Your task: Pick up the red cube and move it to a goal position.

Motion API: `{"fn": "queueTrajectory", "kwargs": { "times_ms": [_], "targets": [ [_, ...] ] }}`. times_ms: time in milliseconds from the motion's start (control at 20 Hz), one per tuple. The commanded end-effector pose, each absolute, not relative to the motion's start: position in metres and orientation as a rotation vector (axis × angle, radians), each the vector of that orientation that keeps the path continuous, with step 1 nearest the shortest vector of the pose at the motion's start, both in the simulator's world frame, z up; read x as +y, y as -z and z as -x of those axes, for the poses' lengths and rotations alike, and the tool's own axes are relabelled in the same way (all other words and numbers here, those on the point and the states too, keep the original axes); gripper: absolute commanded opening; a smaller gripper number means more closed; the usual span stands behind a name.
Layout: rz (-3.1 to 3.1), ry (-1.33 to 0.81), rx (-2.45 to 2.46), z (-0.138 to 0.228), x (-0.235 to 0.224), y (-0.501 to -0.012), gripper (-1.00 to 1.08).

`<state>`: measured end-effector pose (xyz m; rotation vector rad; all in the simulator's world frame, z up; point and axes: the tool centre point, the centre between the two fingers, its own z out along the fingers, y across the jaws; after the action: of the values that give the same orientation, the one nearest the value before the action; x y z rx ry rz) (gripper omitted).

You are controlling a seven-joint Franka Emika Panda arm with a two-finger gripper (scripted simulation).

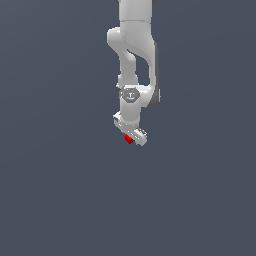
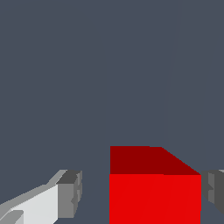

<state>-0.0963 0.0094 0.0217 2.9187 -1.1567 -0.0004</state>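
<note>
The red cube (image 1: pixel 129 139) is a tiny bright red block that sits right under the white gripper (image 1: pixel 132 136) near the middle of the exterior view. In the wrist view the red cube (image 2: pixel 155 175) fills the space between the two grey fingertips of the gripper (image 2: pixel 142 194). One fingertip (image 2: pixel 71 192) stands apart from the cube with a clear gap. The other fingertip (image 2: pixel 215 190) is right at the cube's opposite face. The jaws are open around the cube, not pressed on both sides. The cube's lower part is cut off by the picture edge.
The white arm (image 1: pixel 134 45) comes down from the top of the exterior view. A plain dark grey surface (image 1: pixel 60 190) fills the rest of both views. No other object shows.
</note>
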Motion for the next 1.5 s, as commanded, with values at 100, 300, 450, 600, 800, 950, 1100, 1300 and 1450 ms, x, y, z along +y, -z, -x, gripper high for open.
{"fn": "queueTrajectory", "kwargs": {
  "times_ms": [100,300,450,600,800,950,1100,1300,1450],
  "targets": [
    [-2.91,0.0,-1.18,0.097,0.011,-0.019,1.0],
    [-2.916,0.0,-1.169,0.096,0.011,-0.02,1.0],
    [-2.916,0.0,-1.169,0.096,0.011,-0.02,-1.0],
    [-2.916,0.0,-1.169,0.096,0.011,-0.02,-1.0],
    [-2.916,0.0,-1.169,0.096,0.011,-0.02,-1.0],
    [-2.916,0.0,-1.169,0.096,0.011,-0.021,-1.0],
    [-2.916,0.0,-1.169,0.094,0.011,-0.026,-1.0],
    [-2.916,0.0,-1.169,0.088,0.012,-0.04,-1.0],
    [-2.916,0.0,-1.169,0.082,0.013,-0.056,-1.0]
  ]
}}
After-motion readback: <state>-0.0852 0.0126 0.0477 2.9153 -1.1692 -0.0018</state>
